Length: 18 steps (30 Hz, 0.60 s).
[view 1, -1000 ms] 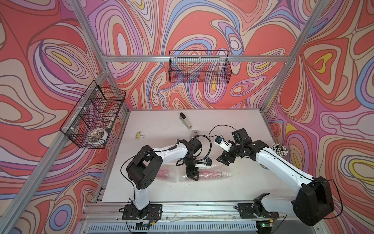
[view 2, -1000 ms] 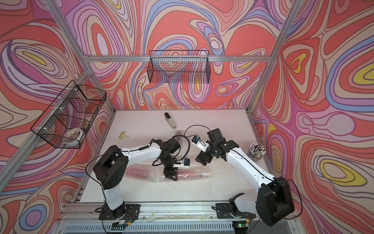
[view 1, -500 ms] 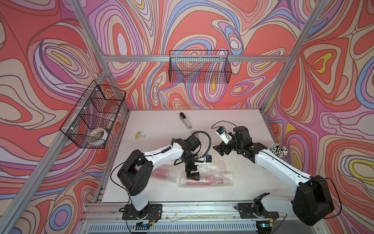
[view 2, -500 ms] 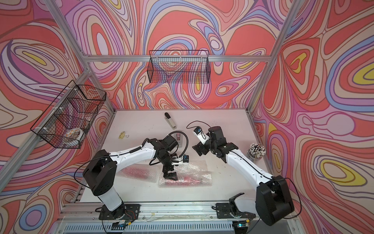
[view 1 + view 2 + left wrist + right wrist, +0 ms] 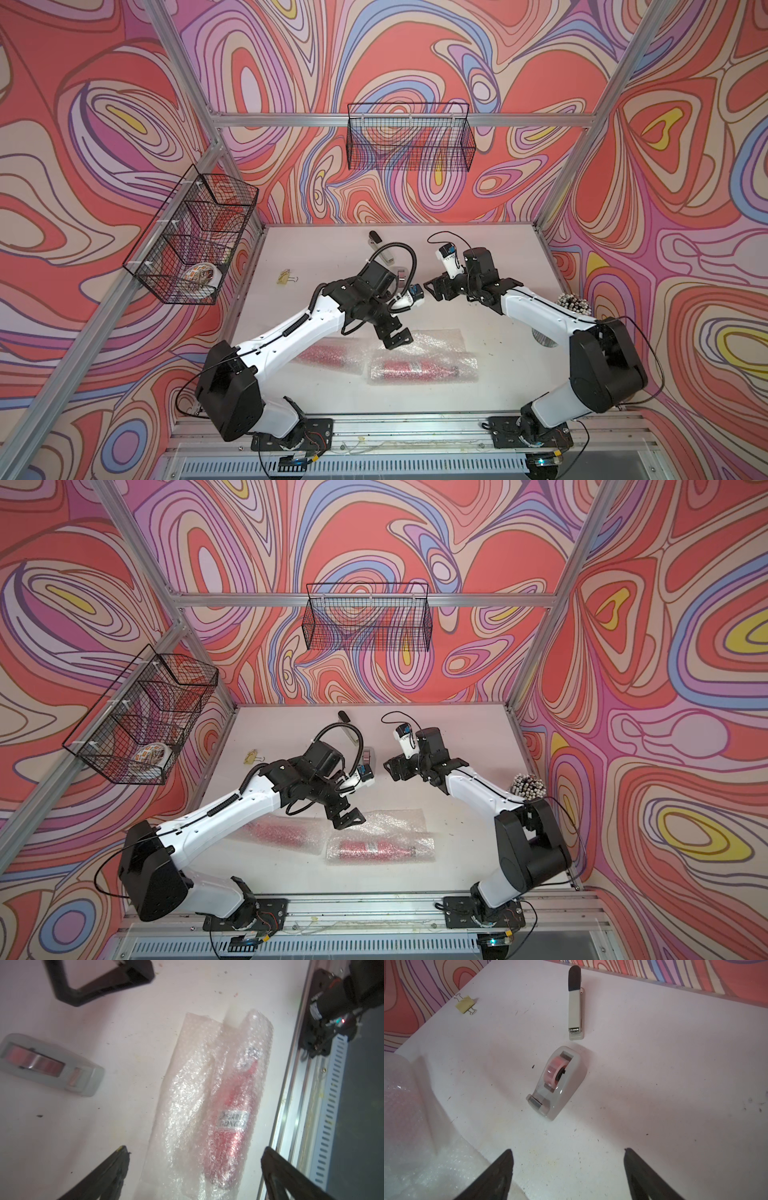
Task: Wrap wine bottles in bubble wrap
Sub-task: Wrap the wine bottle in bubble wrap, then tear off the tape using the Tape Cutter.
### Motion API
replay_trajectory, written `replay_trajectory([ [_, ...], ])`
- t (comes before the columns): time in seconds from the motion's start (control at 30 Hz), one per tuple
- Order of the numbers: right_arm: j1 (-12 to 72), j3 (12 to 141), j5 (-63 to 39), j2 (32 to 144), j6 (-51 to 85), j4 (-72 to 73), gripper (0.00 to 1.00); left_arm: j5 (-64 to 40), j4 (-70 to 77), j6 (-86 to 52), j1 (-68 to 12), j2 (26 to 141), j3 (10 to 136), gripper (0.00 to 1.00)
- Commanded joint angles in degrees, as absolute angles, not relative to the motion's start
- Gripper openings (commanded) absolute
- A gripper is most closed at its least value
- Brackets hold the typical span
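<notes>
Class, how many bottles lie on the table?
2. One labelled bottle lies in bubble wrap near the front edge; the other bottle lies beside it, partly under the left arm.

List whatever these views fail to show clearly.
Wine bottle under the left arm: one end hidden by that arm, both top views.
Tape dispenser: mostly behind that arm, top views.
Label text on the other bottle: blurred through bubble wrap, left wrist view.
Wire basket contents: too small, top views.

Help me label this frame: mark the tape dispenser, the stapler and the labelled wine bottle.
tape dispenser (image 5: 553, 1071), right wrist view, on the pink tape roll.
stapler (image 5: 574, 1008), right wrist view, on its cream top arm.
labelled wine bottle (image 5: 233, 1121), left wrist view, on its white label.
</notes>
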<state>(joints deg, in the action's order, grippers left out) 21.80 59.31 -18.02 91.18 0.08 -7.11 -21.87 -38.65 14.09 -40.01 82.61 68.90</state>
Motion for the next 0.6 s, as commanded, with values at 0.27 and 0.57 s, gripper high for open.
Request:
replay_trajectory([
  [0.27, 21.5, 67.9, -24.6, 104.3, 17.8, -2.0, 0.66, -29.8, -18.7, -27.3, -28.9, 86.6, 68.4, 0.95],
  [0.57, 21.6, 71.4, -26.8, 112.2, 21.7, 0.3, 0.54, -39.4, -11.1, -35.8, -23.9, 97.2, 68.6, 0.86],
])
